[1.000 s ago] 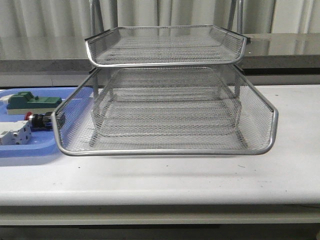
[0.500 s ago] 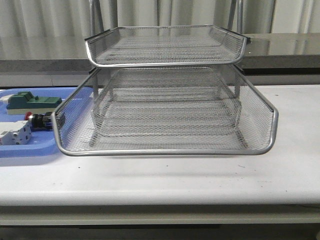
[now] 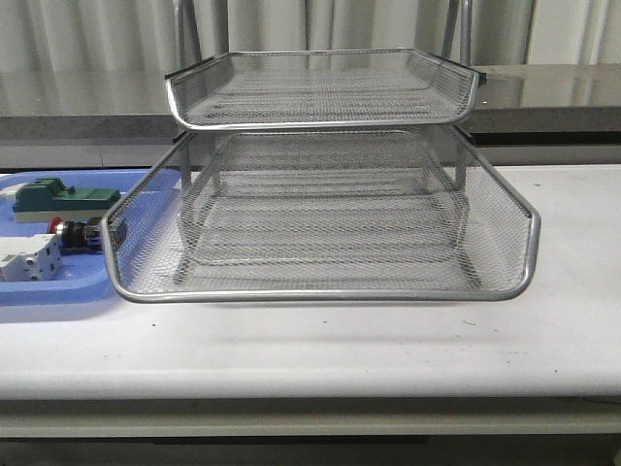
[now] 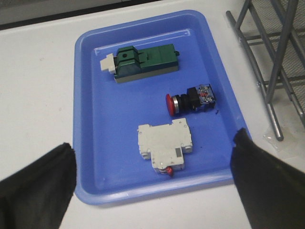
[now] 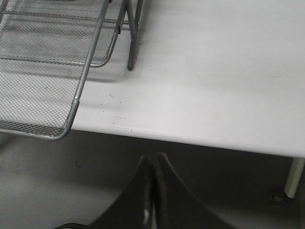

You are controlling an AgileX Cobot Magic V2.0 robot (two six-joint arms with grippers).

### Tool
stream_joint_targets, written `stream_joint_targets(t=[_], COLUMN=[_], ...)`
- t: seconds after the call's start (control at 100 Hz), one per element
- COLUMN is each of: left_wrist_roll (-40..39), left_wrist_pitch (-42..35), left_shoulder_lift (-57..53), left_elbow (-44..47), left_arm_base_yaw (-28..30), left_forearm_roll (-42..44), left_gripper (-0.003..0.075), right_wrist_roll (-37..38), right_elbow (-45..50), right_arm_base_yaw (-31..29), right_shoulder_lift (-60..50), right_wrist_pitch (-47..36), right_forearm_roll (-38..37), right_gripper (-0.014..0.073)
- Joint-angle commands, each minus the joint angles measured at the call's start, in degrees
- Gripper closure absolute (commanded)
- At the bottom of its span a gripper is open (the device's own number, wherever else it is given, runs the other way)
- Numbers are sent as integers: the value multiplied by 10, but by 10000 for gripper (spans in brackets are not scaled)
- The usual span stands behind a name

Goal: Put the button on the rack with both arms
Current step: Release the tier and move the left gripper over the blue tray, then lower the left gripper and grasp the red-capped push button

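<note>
The emergency-stop button (image 4: 190, 99) lies on its side in the blue plastic tray (image 4: 95, 148), red mushroom head pointing toward the tray's middle and its blue-and-clear rear block toward the rack side; it sits between the green-and-beige block (image 4: 143, 62) and the white breaker-like block (image 4: 165, 146), apart from both; in the front view the button (image 3: 76, 233) shows at the far left, just beside the pulled-out lower tier of the wire-mesh rack (image 3: 320, 209), partly hidden by the mesh rim; the rack stands in the middle of the white table (image 3: 388, 340), its top tier set back and its large lower tier slid forward toward the camera, both tiers holding nothing; the left gripper (image 4: 152, 186) hangs above the blue tray with its fingers (image 4: 35, 186) spread wide, one on each side of the tray's near edge, touching none of the three parts; the right gripper (image 5: 153, 191) is over the table's front edge, beside the rack's corner (image 5: 66, 119) and frame leg, its two fingers pressed together with nothing between them; neither arm appears in the front view.
</note>
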Motion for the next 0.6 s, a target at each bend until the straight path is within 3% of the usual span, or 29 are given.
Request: stream_joint_targets(t=[0.0,0.28,0.59], left_wrist_roll=[40,217,398], left_wrist_pitch=[-3,161,322], left_shoulder_lift=[49,280,490], left_elbow=[-76,-333,-567], left_arm_base_yaw=[1,1,0], left_forearm_roll=[-4,-14,-124], left_gripper=[103,103,103], right_wrist_roll=[0,0,0], right_elbow=[-19,-19,-19], right_arm_base_yaw=[-4,-4,-4], right_shoulder_lift=[-1,-1,-1], right_wrist_pitch=[-29,-29,-29], right_forearm_roll=[2,2,2], right_gripper=[664,664,664])
